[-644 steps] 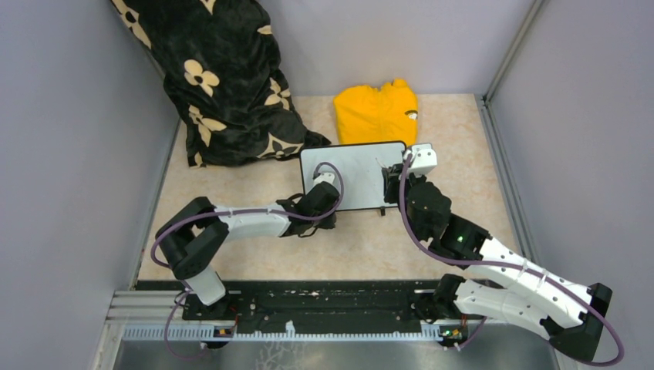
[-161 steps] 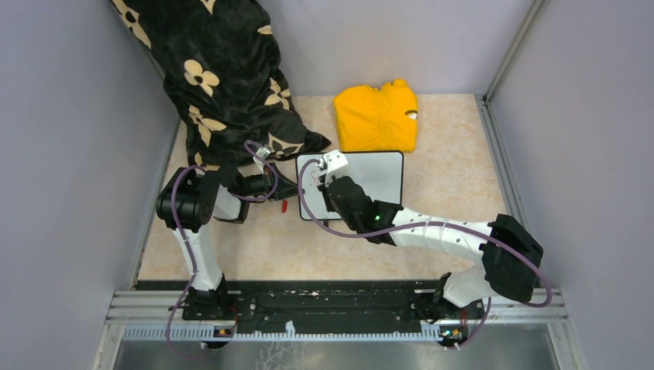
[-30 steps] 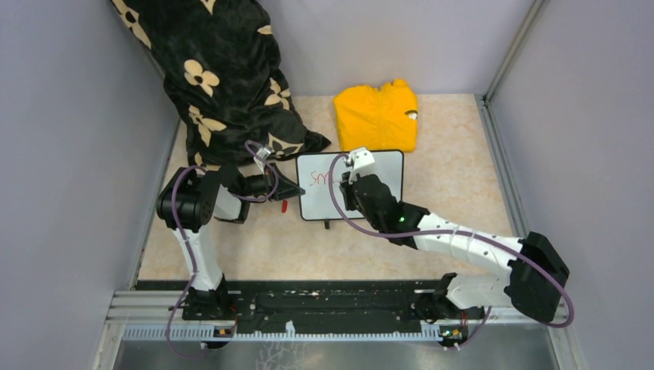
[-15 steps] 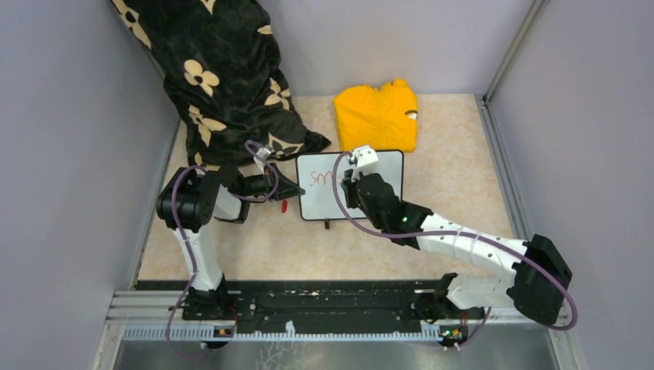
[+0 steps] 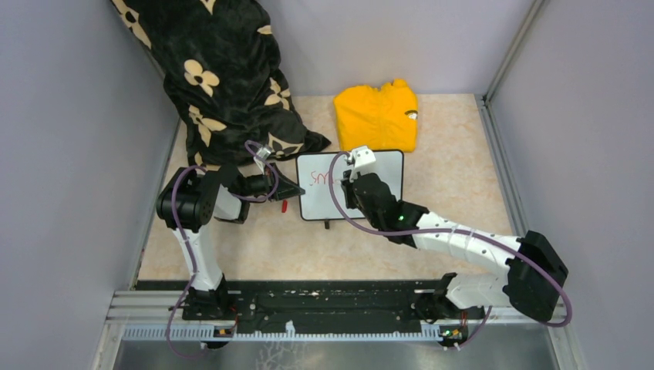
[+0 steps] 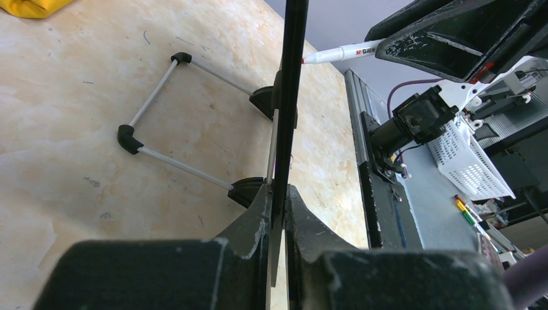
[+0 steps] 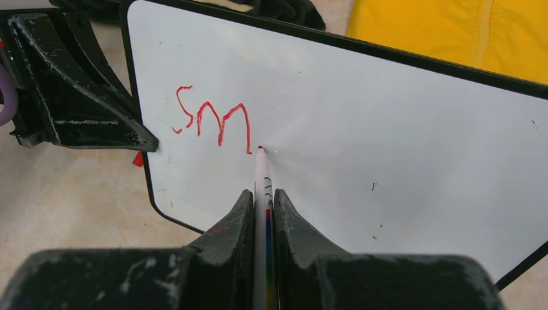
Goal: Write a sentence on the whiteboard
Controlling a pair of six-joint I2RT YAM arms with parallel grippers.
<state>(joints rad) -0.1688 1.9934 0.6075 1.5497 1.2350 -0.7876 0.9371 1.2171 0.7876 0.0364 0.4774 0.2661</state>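
On the smooth, black-rimmed whiteboard (image 7: 400, 142), angular red sentence (image 7: 220, 121) strokes

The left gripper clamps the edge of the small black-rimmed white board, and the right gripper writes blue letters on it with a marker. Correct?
Not quite: the handwritten letters are red, not blue, as the right wrist view shows. The left gripper clamps the black-rimmed white board at its edge; the right gripper holds the slim white marker.
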